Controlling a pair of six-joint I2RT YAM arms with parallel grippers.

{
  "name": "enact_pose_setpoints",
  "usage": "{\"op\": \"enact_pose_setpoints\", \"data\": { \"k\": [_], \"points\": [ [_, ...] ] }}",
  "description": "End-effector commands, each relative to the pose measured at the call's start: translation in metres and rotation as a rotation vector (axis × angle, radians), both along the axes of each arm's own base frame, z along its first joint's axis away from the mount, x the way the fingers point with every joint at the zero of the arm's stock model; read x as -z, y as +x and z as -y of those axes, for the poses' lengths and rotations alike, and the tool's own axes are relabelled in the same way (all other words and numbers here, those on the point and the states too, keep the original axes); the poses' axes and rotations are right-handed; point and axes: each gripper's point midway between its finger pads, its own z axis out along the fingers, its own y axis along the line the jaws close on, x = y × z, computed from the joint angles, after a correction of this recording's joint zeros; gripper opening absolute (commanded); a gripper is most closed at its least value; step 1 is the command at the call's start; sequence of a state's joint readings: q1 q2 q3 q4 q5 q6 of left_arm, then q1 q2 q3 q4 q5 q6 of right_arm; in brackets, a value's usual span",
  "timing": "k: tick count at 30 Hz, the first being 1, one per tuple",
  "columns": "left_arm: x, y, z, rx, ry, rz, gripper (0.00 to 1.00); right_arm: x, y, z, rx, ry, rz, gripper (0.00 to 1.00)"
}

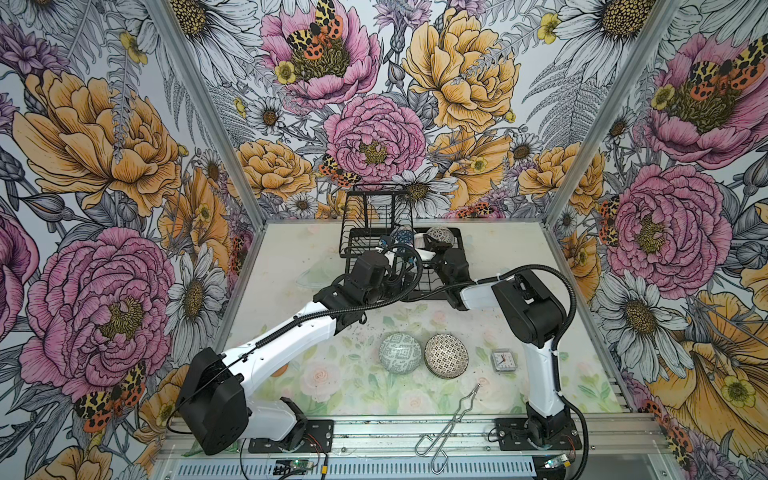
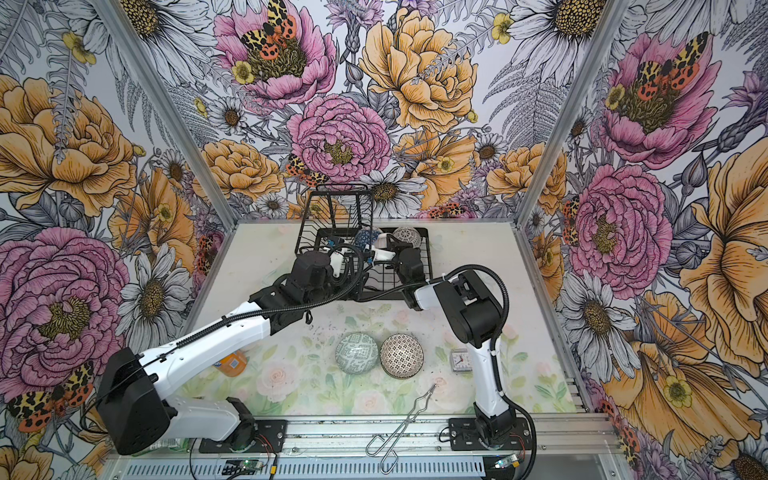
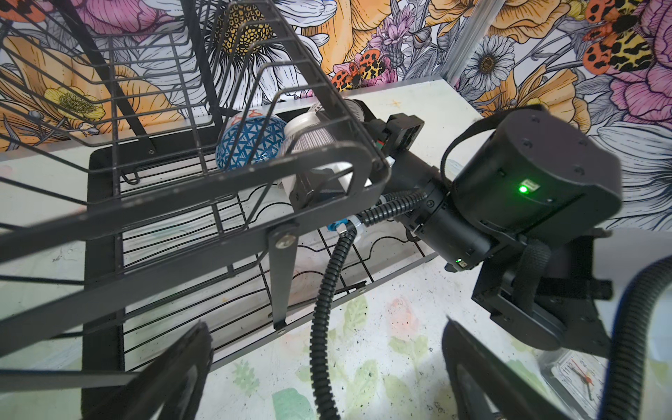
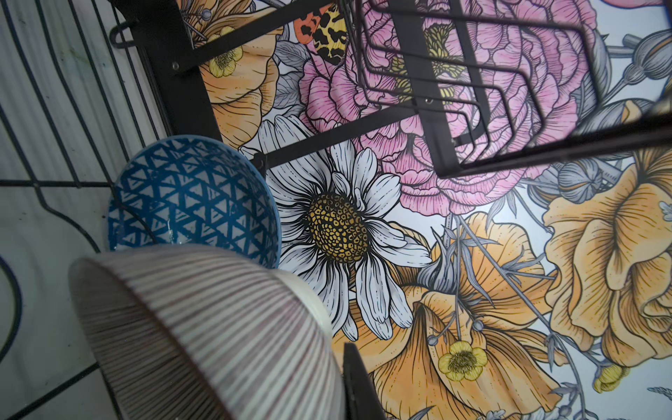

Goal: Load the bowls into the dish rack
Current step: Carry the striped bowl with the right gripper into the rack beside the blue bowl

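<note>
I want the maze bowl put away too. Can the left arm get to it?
Probably yes. The maze bowl sits on open table, nothing on top, and the left tool is open and empty. Only the black-and-white bowl crowds one side.

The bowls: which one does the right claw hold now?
The pink-striped bowl: the right claw is shut on it inside the dish rack. The blue-triangle bowl beside it stands free.

rack (image 1: 353,245) at rear of table (image 1: 291,266) with triangle bowl (image 1: 402,237), striped bowl (image 1: 419,240), dotted bowl (image 1: 440,237) inside, left to right; in front, maze bowl (image 1: 400,352) just left of mosaic bowl (image 1: 446,355), clock (image 1: 500,360) to their right, tongs (image 1: 459,411) nearest front edge, dish (image 1: 316,276) left of rack.
</note>
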State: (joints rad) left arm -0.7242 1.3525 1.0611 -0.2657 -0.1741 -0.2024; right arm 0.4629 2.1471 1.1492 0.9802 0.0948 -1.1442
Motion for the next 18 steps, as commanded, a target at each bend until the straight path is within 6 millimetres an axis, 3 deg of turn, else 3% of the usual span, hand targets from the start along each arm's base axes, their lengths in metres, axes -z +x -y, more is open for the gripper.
{"op": "enact_pose_setpoints", "data": {
  "k": [1, 18],
  "points": [
    [-0.014, -0.001, 0.003, -0.002, -0.029, 0.026, 0.99, -0.015, 0.005, -0.016, -0.039, 0.055, 0.037, 0.0],
    [-0.014, -0.002, 0.011, 0.005, -0.027, 0.027, 0.99, 0.009, 0.019, -0.04, -0.066, 0.072, 0.0, 0.0]
  ]
}}
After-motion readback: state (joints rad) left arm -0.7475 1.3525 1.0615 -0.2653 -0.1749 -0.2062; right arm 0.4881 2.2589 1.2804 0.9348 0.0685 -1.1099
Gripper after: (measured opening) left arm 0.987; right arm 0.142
